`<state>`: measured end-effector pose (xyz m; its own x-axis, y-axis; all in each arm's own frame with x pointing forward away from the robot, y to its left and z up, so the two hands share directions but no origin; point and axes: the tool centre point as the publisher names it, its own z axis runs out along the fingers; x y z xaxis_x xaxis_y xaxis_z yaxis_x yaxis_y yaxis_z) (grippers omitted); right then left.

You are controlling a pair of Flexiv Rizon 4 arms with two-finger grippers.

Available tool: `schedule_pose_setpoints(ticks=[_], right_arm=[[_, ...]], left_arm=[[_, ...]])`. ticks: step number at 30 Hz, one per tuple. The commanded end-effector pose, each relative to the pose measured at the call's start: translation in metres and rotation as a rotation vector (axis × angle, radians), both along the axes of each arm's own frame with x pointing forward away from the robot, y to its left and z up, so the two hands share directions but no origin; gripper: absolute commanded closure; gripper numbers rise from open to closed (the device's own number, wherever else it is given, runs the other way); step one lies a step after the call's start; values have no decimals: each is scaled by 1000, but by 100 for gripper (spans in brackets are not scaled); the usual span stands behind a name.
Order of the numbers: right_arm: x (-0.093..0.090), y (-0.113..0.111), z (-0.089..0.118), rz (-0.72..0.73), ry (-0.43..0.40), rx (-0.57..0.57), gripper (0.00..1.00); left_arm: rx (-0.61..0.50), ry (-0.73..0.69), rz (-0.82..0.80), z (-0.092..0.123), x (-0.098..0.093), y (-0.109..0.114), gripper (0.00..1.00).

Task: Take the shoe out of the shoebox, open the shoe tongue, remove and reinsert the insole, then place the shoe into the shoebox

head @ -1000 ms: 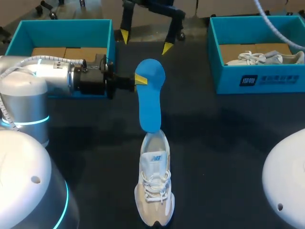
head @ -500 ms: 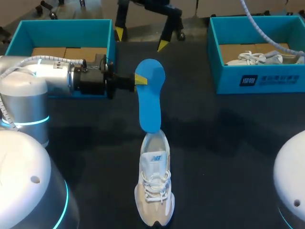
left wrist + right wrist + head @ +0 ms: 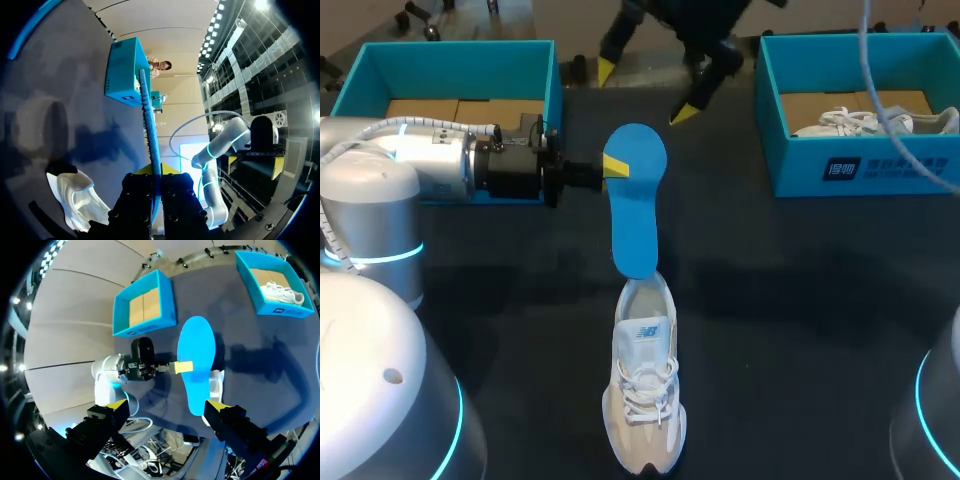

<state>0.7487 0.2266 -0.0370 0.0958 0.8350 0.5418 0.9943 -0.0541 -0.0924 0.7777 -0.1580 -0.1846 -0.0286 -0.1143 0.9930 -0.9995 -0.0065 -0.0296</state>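
Observation:
My left gripper [image 3: 616, 166] comes in from the left and is shut on the upper edge of a blue insole [image 3: 635, 205], which hangs upright with its lower end at the heel opening of a white sneaker [image 3: 645, 390] lying on the dark table. In the left wrist view the insole [image 3: 149, 120] stands edge-on between the shut fingers, and the sneaker [image 3: 76, 198] lies below. My right gripper [image 3: 645, 90] hangs open, high above the table's far side, holding nothing. From its wrist view the right gripper [image 3: 166, 405] looks down on the insole [image 3: 196, 360] and sneaker [image 3: 217, 385].
An open teal shoebox [image 3: 546, 90] with a cardboard floor stands at the back left, behind my left arm. A second teal box [image 3: 880, 165] at the back right holds another white shoe [image 3: 875, 120]. Dark tabletop lies to either side of the sneaker.
My right gripper has swung and turned a little to the right above the table's far side. The left arm, insole and sneaker have kept still.

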Motion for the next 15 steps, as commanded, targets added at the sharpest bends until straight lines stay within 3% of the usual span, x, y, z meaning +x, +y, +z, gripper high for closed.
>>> schedule_pose_setpoints(ticks=[1,7,15], right_arm=[[-4,-9,-10,-21,-45,320,0],[-10,-15,-33,-18,-106,427,0],[-16,-20,-47,-46,-145,512,0]], left_arm=[[2,0,-1,0,0,1,100],[2,0,-1,0,0,1,100],[2,0,-1,0,0,1,100]])
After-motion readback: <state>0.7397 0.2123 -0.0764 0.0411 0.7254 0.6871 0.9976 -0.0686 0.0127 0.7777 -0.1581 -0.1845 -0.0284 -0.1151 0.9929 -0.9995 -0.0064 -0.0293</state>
